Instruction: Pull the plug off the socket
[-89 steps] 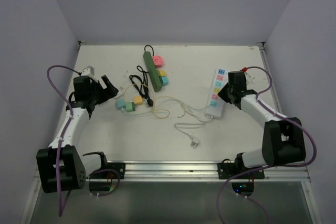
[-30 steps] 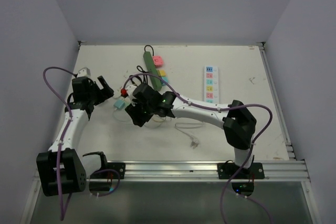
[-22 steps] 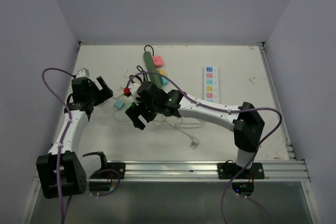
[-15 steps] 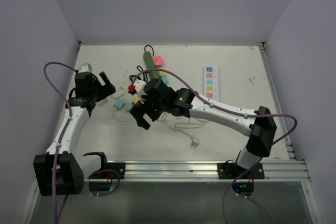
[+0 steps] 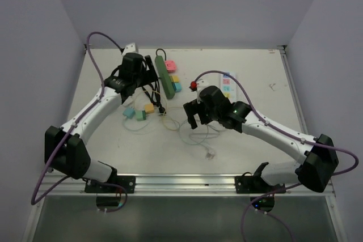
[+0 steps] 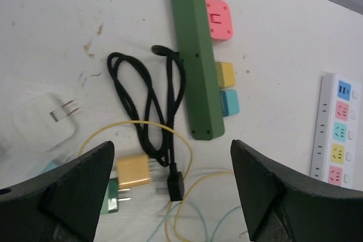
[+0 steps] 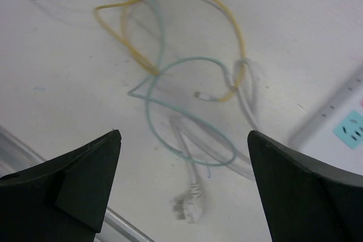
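A green power strip (image 5: 164,75) (image 6: 193,55) lies at the back of the table. A pink plug (image 6: 218,18) (image 5: 170,65), a yellow plug (image 6: 225,73) and a blue plug (image 6: 229,101) sit in its right side. My left gripper (image 5: 146,80) (image 6: 176,196) hovers open just left of the strip, over a coiled black cable (image 6: 147,106), holding nothing. My right gripper (image 5: 191,116) (image 7: 184,191) is open above tangled thin cables (image 7: 170,83) at mid-table, with nothing between its fingers.
A white power strip (image 5: 228,83) (image 6: 337,128) lies to the right, partly behind my right arm. Loose yellow (image 6: 133,171) and green (image 6: 110,196) plugs and a white adapter (image 6: 48,126) lie near the black cable. A white plug (image 7: 190,208) ends a cable near the front rail.
My left arm has swung from the table's left side back toward the green strip. My right arm has drawn back rightward from the loose plugs to mid-table.
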{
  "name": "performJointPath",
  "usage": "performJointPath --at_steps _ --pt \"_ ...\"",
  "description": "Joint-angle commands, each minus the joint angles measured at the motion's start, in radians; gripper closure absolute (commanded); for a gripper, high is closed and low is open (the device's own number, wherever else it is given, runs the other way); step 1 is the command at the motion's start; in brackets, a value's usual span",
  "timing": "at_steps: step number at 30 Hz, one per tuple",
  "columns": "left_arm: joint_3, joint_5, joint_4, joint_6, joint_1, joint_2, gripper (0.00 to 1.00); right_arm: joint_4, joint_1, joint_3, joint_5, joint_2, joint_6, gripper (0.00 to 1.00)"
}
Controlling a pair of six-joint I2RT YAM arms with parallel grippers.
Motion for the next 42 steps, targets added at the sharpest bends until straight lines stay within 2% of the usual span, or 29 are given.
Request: performJointPath --at_steps 1,7,16,19,26,32,42 --pt "0.140 -0.121 -0.007 -0.039 -0.093 0.100 0.13 0.059 -0.121 -0.088 0.100 -0.075 0.129 0.03" --pt "0.332 -0.274 -0.023 -0.019 -0.208 0.335 0.15 0.100 -0.207 -0.231 0.105 -0.160 0.207 0.03" --pt "0.754 -0.402 -0.143 0.052 -0.219 0.714 0.19 0.132 -0.226 -0.306 0.094 -0.194 0.207 0.03" --pt "0.837 -0.422 -0.175 0.069 -0.216 0.812 0.22 0.141 -0.227 -0.317 0.087 -0.194 0.204 0.03" --pt "0.859 -0.431 -0.186 0.052 -0.162 0.901 0.25 0.158 -0.230 -0.338 0.070 -0.191 0.207 0.03" --pt "0.833 -0.359 -0.135 0.067 -0.118 0.922 0.27 0.161 -0.234 -0.350 0.056 -0.185 0.210 0.04" --pt "0.828 -0.258 -0.123 0.061 -0.106 0.949 0.29 0.167 -0.235 -0.360 0.044 -0.169 0.219 0.04"
